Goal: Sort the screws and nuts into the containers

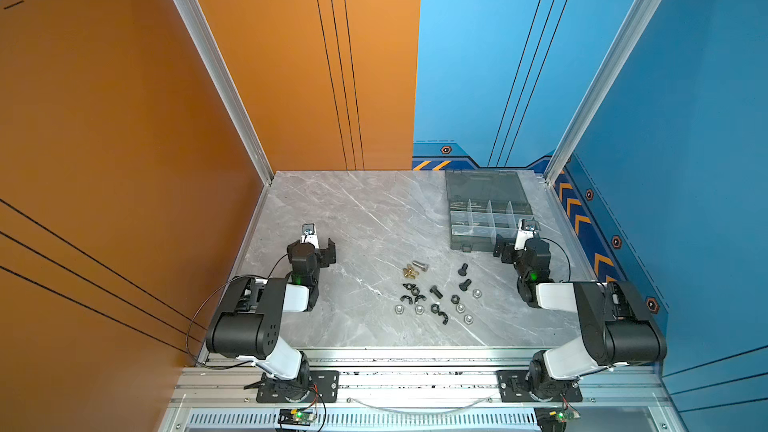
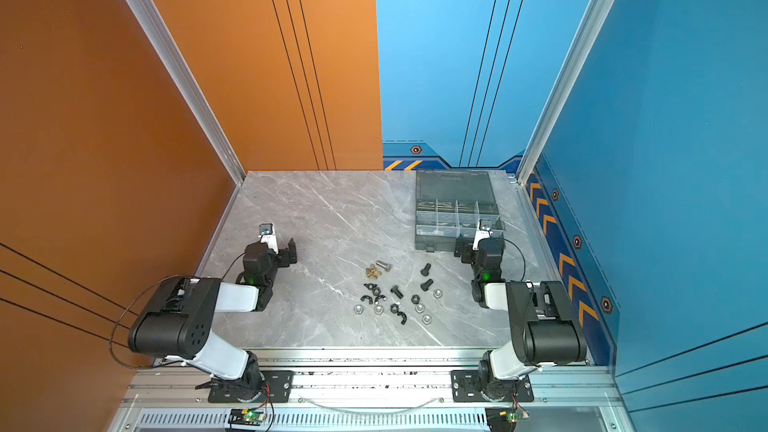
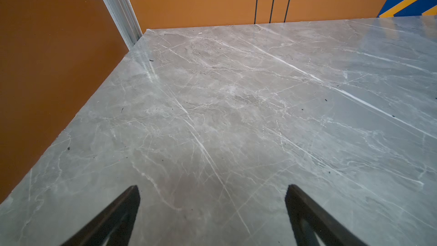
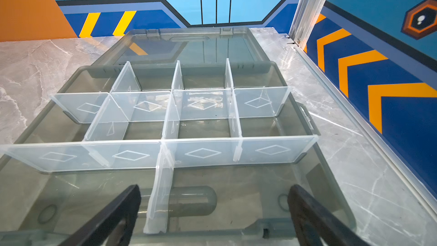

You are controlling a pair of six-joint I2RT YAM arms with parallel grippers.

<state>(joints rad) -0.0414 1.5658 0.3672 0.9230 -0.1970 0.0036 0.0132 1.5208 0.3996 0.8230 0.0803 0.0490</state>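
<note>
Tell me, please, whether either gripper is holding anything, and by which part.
Nothing is held: the left gripper and the right gripper are both open and empty.

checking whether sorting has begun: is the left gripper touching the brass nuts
Apart. In both top views bare table separates the left gripper from the brass nuts; the left wrist view shows only table between its fingers.

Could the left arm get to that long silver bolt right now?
Probably yes. The left gripper is open and empty, with only bare marble table between it and the silver bolt, though brass nuts sit close beside it.
</note>
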